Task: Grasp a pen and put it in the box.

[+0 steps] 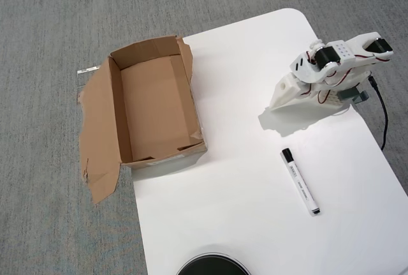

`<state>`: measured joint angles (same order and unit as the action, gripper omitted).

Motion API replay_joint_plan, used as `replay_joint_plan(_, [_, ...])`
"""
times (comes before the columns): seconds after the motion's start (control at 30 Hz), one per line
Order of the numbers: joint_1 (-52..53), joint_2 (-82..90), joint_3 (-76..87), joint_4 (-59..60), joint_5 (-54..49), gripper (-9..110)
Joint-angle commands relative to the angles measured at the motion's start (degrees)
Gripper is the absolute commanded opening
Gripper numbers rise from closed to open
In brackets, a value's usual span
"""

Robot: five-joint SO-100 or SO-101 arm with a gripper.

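The pen (299,181) lies flat on the white table (242,211), black cap toward the arm; its dark barrel lettering is too small to read. The box (156,106) sits open at the table's left edge, its wide flap splayed over grey carpet (51,45). Nothing lies between them. A dark round object (212,265) shows at the table's near edge. The folded arm's jaws (280,99) point down at the table, holding nothing; how far apart they stand cannot be told.

It looked like an office or meeting room, judging by the grey short-pile carpet (51,20) covering the floor (the commercial kind) and the plain white round-cornered bench (242,211) standing on it, with a torn cardboard box (153,106) overhanging the bench's edge.
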<state>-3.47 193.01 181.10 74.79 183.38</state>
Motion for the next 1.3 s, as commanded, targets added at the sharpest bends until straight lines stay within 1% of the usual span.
replay_joint_plan(0.0, [0.04,3.43,1.63,0.79,4.88,1])
replay_joint_plan(0.5, [-0.83,3.43,1.63,-0.09,4.79,1])
replay_joint_plan(0.77, [-5.41,3.52,1.19,-0.26,4.79,1])
replay_joint_plan(1.27, [-17.53,3.52,-14.81,-0.26,4.7,1])
